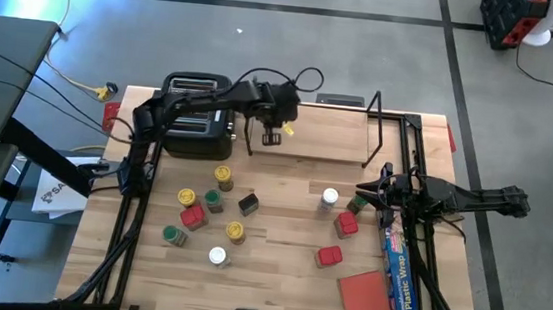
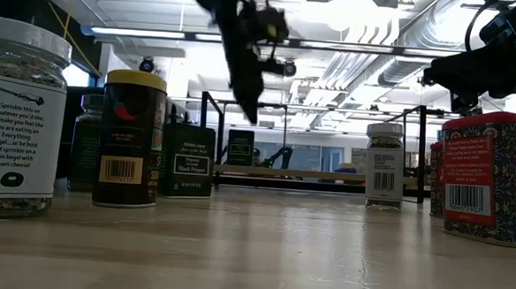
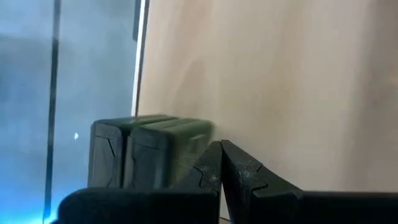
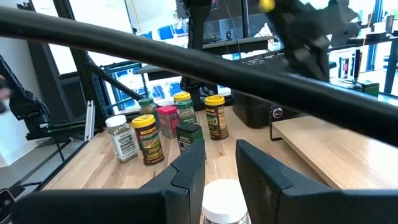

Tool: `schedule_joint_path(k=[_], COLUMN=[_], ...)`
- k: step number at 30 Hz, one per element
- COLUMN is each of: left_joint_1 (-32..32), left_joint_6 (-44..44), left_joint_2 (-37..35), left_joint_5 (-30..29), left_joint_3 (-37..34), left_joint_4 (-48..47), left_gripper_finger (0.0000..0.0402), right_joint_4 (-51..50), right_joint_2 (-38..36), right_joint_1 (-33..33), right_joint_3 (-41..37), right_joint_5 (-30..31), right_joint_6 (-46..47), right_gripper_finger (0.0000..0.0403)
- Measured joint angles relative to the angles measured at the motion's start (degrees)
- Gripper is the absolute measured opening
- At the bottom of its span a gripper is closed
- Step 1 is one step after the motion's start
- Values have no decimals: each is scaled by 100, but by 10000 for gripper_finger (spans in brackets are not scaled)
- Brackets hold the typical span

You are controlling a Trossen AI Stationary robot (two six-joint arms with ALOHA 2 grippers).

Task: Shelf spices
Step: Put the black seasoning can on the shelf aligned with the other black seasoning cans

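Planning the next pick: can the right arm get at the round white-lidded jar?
Probably yes: the right gripper sits right beside the round white-lidded jar, with nothing between them.
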Motion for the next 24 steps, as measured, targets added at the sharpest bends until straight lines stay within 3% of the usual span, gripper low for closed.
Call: schedule_joint_path(k=[8, 16, 20, 24], left_joint_1=[-1156, -2409, -2777, -2983], left_joint_6=[-1969, -4342, -5119, -6123], left_joint_2=[-905, -955, -852, -801], left_joint_5=[171, -197, -115, 98], left_joint_3=[0, 0, 0, -251], left_joint_4=[-1037, -1997, -2189, -2187], left_gripper_finger=[0, 8, 58, 142], right_joint_4=[-1, 0, -1, -2], right_joint_2=[0, 0, 0, 0], right_joint_1=[-2, -1, -1, -1], right_joint_3=[0, 0, 0, 0], right_joint_5=[2, 2, 1, 1], right_joint_6=[-2, 0, -1, -2], right_gripper_finger=[85, 85, 85, 85])
